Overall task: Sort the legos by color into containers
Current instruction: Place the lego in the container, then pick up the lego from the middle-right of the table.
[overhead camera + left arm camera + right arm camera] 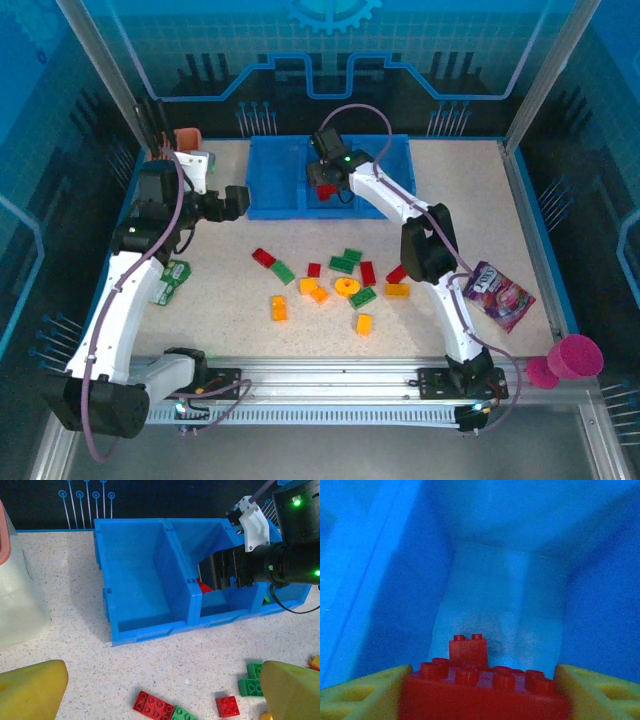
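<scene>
The low blue tray (275, 212) lies at the back of the table. My right gripper (325, 188) reaches down into its middle compartment, with a red brick (485, 695) between yellow fingers (360, 692). A smaller red brick (468, 651) lies on that compartment's floor. The left compartment (142, 595) looks bare. My left gripper (160, 700) hovers open over the table just left of the tray, holding nothing. Loose red (263, 257), green (345, 262) and orange (279, 308) bricks and a round yellow piece (346, 287) are scattered mid-table.
A green snack packet (172, 280) lies by the left arm. A purple packet (498, 295) lies at the right, and a pink cup (575, 357) is past the table's right edge. A tan cup with an orange rim (187, 137) stands at the back left.
</scene>
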You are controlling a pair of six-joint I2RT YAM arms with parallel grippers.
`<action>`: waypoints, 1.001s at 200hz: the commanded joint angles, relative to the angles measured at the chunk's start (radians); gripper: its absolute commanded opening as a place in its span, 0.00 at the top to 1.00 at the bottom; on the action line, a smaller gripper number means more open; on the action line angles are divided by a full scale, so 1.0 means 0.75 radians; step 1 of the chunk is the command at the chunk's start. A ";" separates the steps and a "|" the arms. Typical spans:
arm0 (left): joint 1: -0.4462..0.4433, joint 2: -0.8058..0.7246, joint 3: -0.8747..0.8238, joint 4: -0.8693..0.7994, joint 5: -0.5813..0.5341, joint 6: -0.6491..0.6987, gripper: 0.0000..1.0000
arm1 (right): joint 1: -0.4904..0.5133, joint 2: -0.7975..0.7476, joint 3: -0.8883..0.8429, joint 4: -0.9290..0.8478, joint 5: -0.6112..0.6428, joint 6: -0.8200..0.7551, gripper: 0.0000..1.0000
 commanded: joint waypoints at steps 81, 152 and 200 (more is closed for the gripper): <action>-0.007 0.007 0.005 0.018 -0.014 0.021 0.01 | -0.024 -0.198 -0.137 -0.010 -0.038 -0.024 0.20; -0.009 0.006 0.031 -0.016 -0.021 0.001 0.01 | -0.016 -1.015 -0.967 -0.158 0.078 0.013 0.20; -0.009 0.025 0.032 -0.024 -0.012 -0.005 0.01 | -0.109 -1.411 -1.419 -0.291 0.060 0.322 0.24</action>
